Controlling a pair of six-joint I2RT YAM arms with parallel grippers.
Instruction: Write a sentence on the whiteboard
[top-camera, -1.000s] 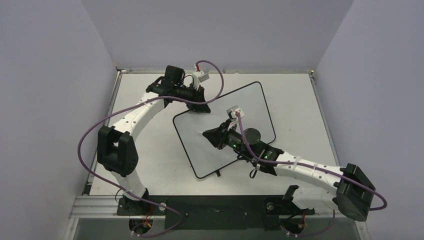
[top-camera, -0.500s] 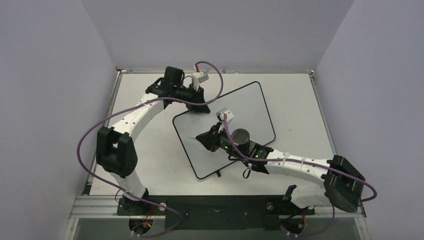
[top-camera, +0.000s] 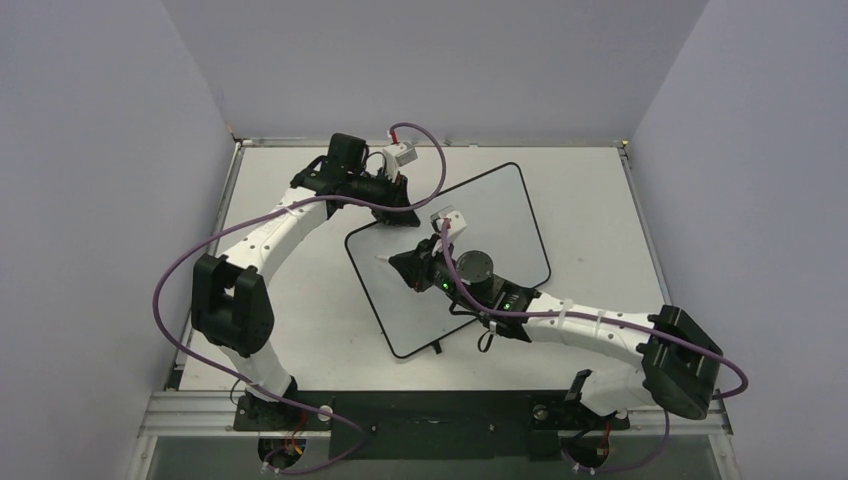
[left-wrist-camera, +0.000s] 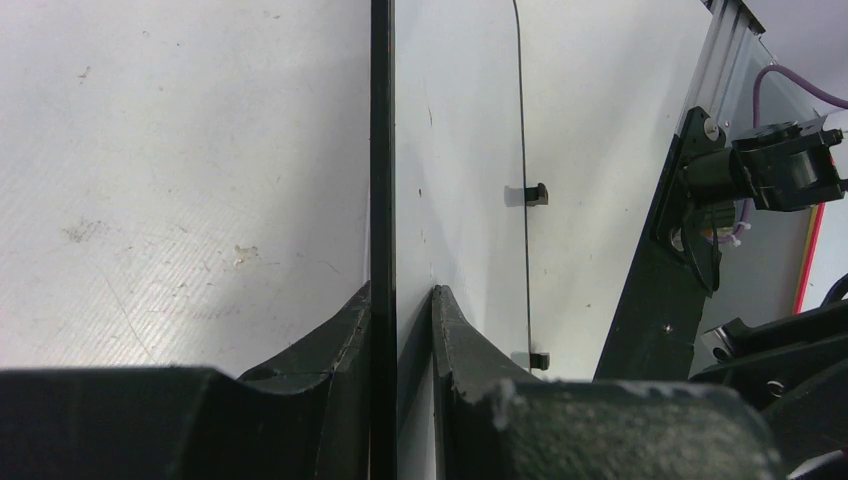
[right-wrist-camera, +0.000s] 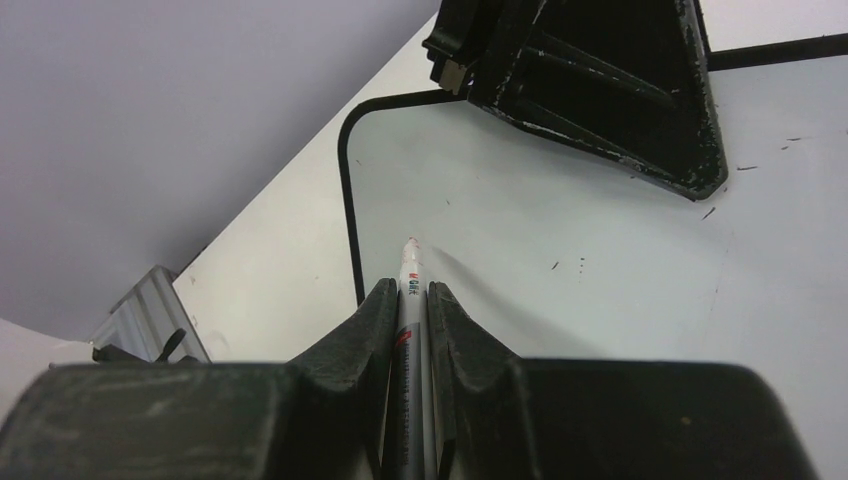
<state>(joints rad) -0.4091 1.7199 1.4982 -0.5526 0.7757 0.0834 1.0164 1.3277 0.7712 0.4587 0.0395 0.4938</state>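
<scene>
The whiteboard (top-camera: 505, 210) lies at an angle on the table, its face blank apart from a few small dark specks; no red sentence shows on it. My left gripper (top-camera: 392, 213) is shut on the board's far-left edge; in the left wrist view its fingers (left-wrist-camera: 400, 295) pinch the black frame (left-wrist-camera: 381, 150). My right gripper (top-camera: 402, 266) is shut on a grey marker (right-wrist-camera: 409, 300), whose white and red tip (right-wrist-camera: 410, 246) points at the board (right-wrist-camera: 560, 220) near its left corner. I cannot tell whether the tip touches the surface.
The pale grey tabletop (top-camera: 600, 190) is bounded by walls on three sides and a metal rail (top-camera: 440, 412) at the near edge. Two small black feet (left-wrist-camera: 537, 194) stick out from the board's long edge. The left gripper (right-wrist-camera: 600, 80) sits just beyond the marker tip.
My right arm has carried the marker left and a little farther away across the board, towards its left corner. The left arm and the board have not moved.
</scene>
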